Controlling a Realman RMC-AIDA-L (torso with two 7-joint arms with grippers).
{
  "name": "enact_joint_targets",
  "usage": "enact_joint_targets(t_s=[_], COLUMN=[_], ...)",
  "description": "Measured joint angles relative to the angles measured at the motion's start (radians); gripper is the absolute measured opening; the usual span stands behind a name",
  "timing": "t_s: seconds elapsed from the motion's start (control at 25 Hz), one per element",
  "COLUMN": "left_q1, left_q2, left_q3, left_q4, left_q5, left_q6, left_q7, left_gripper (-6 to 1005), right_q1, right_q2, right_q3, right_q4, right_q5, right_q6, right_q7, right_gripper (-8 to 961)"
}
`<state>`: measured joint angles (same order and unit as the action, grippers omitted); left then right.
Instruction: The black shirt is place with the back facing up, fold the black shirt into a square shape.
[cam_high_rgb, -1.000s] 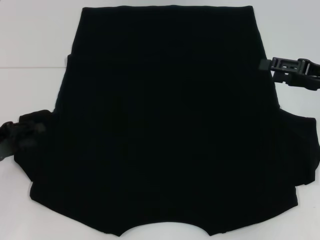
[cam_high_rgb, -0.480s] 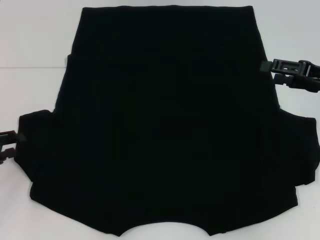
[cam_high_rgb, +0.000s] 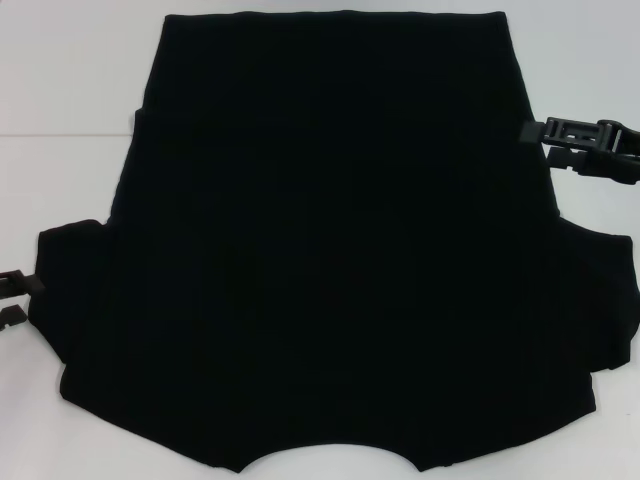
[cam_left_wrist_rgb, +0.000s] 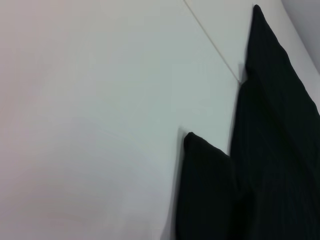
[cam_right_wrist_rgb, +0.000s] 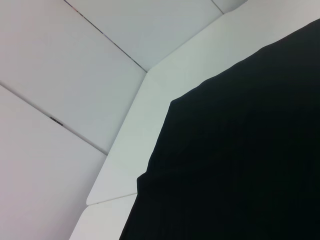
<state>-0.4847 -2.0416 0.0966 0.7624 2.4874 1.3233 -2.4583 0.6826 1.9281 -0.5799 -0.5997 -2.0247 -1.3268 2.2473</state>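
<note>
shirt (cam_high_rgb: 340, 240): flat on table (cam_high_rgb: 60, 100), neckline nearest robot
L gripper (cam_high_rgb: 14, 297): beside left sleeve, fingers apart, empty
R gripper (cam_high_rgb: 548, 143): at right edge, fingers apart

We count one black shirt (cam_high_rgb: 330, 240) spread on one white table (cam_high_rgb: 70, 90), and two grippers beside the shirt: the left gripper (cam_high_rgb: 14, 297) and the right gripper (cam_high_rgb: 560, 143).

No readable txt, labels or nos. anywhere — black shirt (cam_high_rgb: 330, 240) shows plain.
</note>
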Motion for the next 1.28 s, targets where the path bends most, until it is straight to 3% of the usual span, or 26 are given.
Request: enact_joint_targets(t_s=[0.8, 1.24, 1.28], left_q1=[-0.001, -0.019, -0.019], left_q2=[-0.006, -0.005, -0.005], left_q3=[0.025, 0.052, 0.052], left_q4=[-0.059, -0.070, -0.070], left_q5=[0.003, 0.000, 0.001], left_q6=[-0.037, -0.055, -0.056], left_q7=[0.008, 0.023, 0.023], left_gripper=[534, 502, 459], right_q1=[-0.014, -0.020, -0.021], right_q2=[0.002, 0.001, 0.001], right_q3=[0.000, 0.007, 0.007], right_q4=[0.002, -0.002, -0.002], right_q5=[0.000, 0.003, 0.004], right_q6=[0.000, -0.017, -0.017], right_q7=[0.000, 0.000, 0.001], right_gripper=[825, 814, 813])
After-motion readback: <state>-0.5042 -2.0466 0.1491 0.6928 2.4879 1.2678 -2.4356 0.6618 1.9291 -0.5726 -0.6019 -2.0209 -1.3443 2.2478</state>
